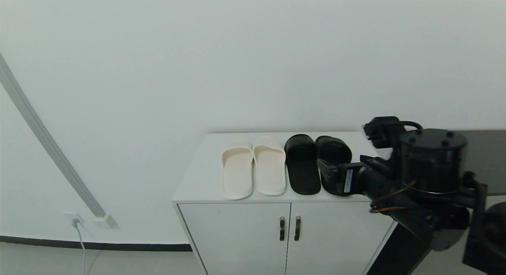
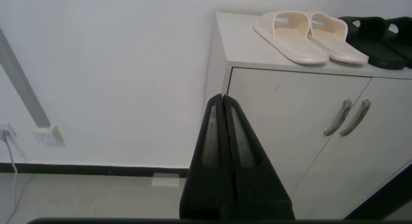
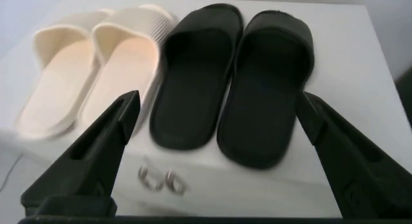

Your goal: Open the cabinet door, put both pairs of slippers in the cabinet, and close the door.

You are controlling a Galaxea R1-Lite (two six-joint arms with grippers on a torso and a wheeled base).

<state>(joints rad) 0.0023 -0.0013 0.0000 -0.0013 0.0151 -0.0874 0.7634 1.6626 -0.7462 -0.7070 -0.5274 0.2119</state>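
A white cabinet [image 1: 237, 235] stands against a plain white wall, and its flat top is the surface [image 1: 197, 180] that carries the slippers. Both doors are shut, with two slim handles [image 1: 282, 228] side by side at the middle seam. On the wall to the left, a grey conduit [image 1: 47, 144] slants down to a small box. Next to the box is a socket [image 1: 74, 219] with a cable [image 1: 82, 243] hanging towards the grey floor [image 1: 99, 263].

The white pair of slippers [image 1: 261, 168] lies on the left of the surface and the black pair of slippers [image 1: 306, 164] just beside it on the right, all four parallel with toes to the wall.

The right pincer [image 3: 219, 102] is spread wide and holds nothing. It hangs at the front right of the surface, by the heel end of the outer black slipper; whether it touches is unclear. The left pincer [image 2: 223, 98] is pressed together with nothing between its fingers. It is off the cabinet's left side at about the height of the surface, well apart from the slippers.
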